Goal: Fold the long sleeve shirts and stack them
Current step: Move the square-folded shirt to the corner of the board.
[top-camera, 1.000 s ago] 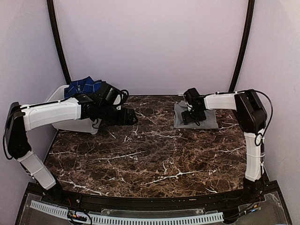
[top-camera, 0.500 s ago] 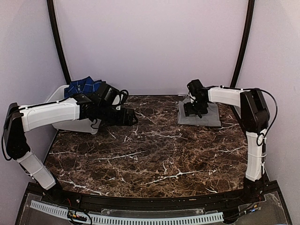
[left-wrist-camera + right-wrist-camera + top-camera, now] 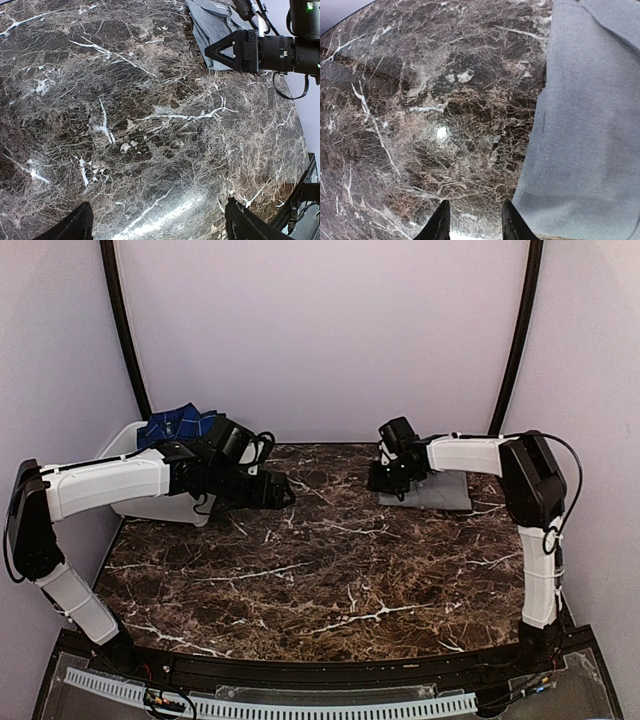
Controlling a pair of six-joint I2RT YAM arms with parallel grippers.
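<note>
The folded grey shirt [image 3: 447,491] lies flat at the table's back right. It fills the right side of the right wrist view [image 3: 590,125]. My right gripper [image 3: 384,480] hovers at the shirt's left edge, over bare marble. Its fingers [image 3: 440,222] stand narrowly apart with nothing between them. The navy-and-blue plaid shirt [image 3: 178,425] sits bunched in the white tub [image 3: 122,445] at the back left. My left gripper [image 3: 282,490] hangs wide open over the marble to the right of the tub, holding nothing [image 3: 160,227]. The grey shirt [image 3: 215,27] and the right gripper's black fingers [image 3: 227,50] show in the left wrist view.
The dark marble table [image 3: 320,570] spreads between the arms. Lilac walls close in on three sides, and black curved poles [image 3: 120,330] stand at the back corners. A black cable [image 3: 295,92] trails from the right arm.
My right gripper has slid left off the top of the grey shirt to its left edge, and its jaws have narrowed. The left arm has stayed where it was.
</note>
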